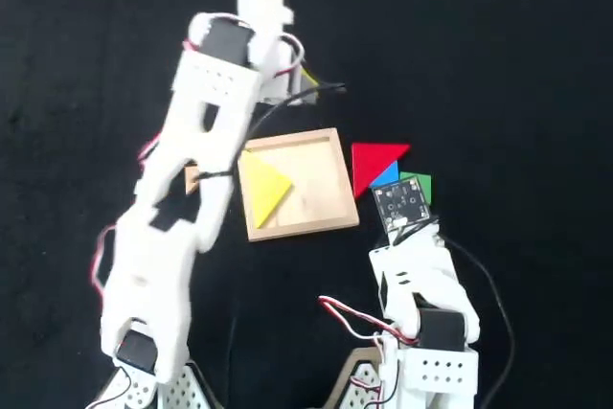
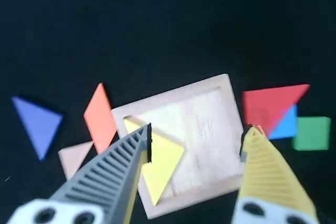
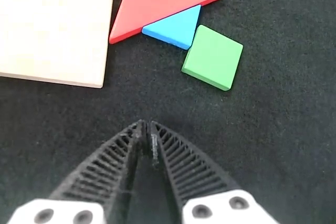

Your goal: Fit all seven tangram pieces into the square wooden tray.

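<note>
Square wooden tray (image 1: 292, 138), yellow triangle (image 1: 261, 186) inside, matte black table (image 1: 517, 74)

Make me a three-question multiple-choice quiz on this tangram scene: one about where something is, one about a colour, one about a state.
1. Where does the yellow triangle lie?
A. inside the wooden tray
B. on the bare cloth
C. stacked on another piece

2. What colour is the square piece?
A. red
B. green
C. yellow

3. How is the right end effector?
A. wide open
B. shut with nothing held
C. shut on a piece

Answers:
1 A: the triangle sits within the tray's rim.
2 B: the only square, beside the small blue triangle, is green.
3 B: its tips meet over bare cloth, with nothing between them.
</note>
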`<action>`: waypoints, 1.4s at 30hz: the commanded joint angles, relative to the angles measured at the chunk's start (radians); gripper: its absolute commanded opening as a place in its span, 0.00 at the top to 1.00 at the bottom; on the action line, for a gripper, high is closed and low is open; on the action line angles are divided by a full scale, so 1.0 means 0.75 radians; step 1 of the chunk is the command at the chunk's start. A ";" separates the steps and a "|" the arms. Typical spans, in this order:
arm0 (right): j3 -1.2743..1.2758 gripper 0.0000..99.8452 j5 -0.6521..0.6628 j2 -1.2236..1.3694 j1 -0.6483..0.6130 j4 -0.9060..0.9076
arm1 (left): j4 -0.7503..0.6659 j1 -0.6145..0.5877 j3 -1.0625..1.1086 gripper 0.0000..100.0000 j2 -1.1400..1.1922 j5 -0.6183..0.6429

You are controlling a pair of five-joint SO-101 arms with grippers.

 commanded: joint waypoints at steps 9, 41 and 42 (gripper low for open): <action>0.001 0.99 0.016 -0.091 0.023 -0.100 | -0.088 -0.449 1.245 0.71 -1.405 -0.127; -1.292 0.91 0.779 1.748 -0.184 -0.080 | -1.663 -0.543 2.984 0.71 -1.655 0.182; -1.329 0.91 0.878 1.830 -0.180 -0.080 | -1.663 -0.543 2.984 0.71 -1.653 0.182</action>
